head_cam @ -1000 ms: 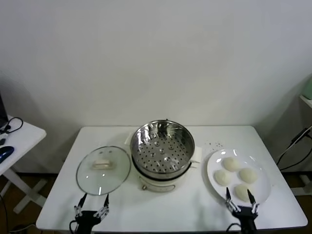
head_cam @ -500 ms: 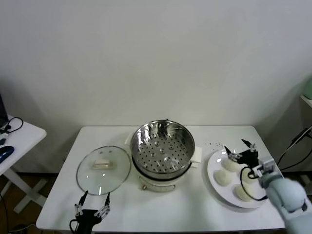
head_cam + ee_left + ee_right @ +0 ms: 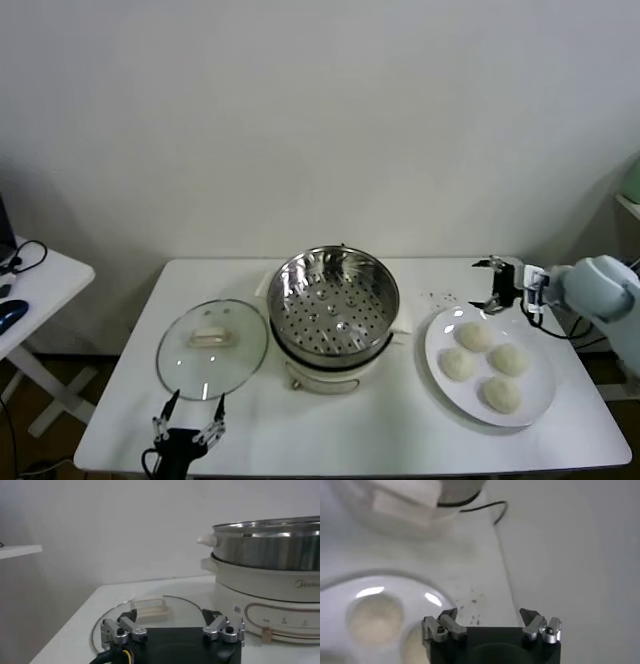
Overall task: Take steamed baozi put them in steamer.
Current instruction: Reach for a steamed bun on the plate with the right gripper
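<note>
While parked low at the table's [image 3: 330, 440] front edge, beside the glass lid [image 3: 212, 349], left end effector [image 3: 187, 411] with fingers apart. Right end effector [image 3: 490, 284] spread wide, holding nothing, near the back-right corner just behind the white plate [image 3: 533, 396]. Four steamed baozi [image 3: 474, 336] on that plate; steamer [image 3: 334, 304] mid-table, holding no buns.

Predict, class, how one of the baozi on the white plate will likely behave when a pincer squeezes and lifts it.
The baozi look smooth, domed and doughy, so one would probably dent rather than resist a squeeze. Each is small beside the plate, so likely light. The flat underside suggests it will sit still, not roll, though its rounded top may slip from the right pincer.
</note>
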{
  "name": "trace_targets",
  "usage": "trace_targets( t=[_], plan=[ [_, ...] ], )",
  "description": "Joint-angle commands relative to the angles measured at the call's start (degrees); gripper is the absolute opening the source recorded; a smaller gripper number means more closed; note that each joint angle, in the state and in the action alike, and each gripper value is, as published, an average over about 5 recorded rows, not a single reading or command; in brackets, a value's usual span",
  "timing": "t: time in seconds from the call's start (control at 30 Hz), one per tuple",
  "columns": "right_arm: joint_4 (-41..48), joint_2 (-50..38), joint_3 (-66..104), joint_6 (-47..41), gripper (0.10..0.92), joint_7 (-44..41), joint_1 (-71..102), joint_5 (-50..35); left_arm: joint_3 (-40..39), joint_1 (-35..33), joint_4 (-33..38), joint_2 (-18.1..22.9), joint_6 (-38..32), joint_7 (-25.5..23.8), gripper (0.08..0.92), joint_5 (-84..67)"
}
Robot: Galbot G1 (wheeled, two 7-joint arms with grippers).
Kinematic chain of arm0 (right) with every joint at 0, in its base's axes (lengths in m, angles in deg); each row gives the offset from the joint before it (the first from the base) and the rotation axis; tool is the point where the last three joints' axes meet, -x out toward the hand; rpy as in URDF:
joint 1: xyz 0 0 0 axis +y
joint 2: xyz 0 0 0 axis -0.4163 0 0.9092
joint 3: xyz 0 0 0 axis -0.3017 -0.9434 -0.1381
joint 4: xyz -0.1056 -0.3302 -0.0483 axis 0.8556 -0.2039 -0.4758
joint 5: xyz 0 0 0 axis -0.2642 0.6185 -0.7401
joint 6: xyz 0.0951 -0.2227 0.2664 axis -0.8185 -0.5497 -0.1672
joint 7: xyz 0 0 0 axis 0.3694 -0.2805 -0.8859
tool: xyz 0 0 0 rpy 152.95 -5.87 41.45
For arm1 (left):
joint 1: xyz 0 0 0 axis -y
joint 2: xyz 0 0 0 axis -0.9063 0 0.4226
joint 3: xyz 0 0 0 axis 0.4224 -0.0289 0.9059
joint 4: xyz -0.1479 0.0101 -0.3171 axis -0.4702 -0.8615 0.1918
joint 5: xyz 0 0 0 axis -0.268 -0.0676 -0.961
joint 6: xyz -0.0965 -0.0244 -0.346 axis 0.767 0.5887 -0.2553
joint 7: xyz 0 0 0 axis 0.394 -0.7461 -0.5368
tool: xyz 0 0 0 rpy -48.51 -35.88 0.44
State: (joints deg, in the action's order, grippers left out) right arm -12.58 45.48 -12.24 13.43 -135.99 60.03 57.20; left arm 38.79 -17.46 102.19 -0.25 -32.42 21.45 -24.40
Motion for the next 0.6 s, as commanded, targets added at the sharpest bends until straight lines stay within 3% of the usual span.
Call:
trace_targets(
  t=[0.03, 0.2, 0.6],
  plan=[
    [12.74, 3.04, -35.75, -0.15, 0.823, -12.12, -26.01, -10.03, 0.26, 0.1, -0.19, -0.01, 0.24, -0.09, 0.823, 0.04],
    [19.2, 8.62, -33.01, -2.37, 0.823, -11.48, -21.31, -14.44, 0.74, 0.25, -0.48, 0.11, 0.35, -0.12, 0.823, 0.06],
    [31.45, 20.43, -29.6, 0.11, 0.823, -11.95, -16.51, -8.21, 1.19, 0.63, -1.31, 0.14, 0.8, -0.09, 0.823, 0.64]
  ],
)
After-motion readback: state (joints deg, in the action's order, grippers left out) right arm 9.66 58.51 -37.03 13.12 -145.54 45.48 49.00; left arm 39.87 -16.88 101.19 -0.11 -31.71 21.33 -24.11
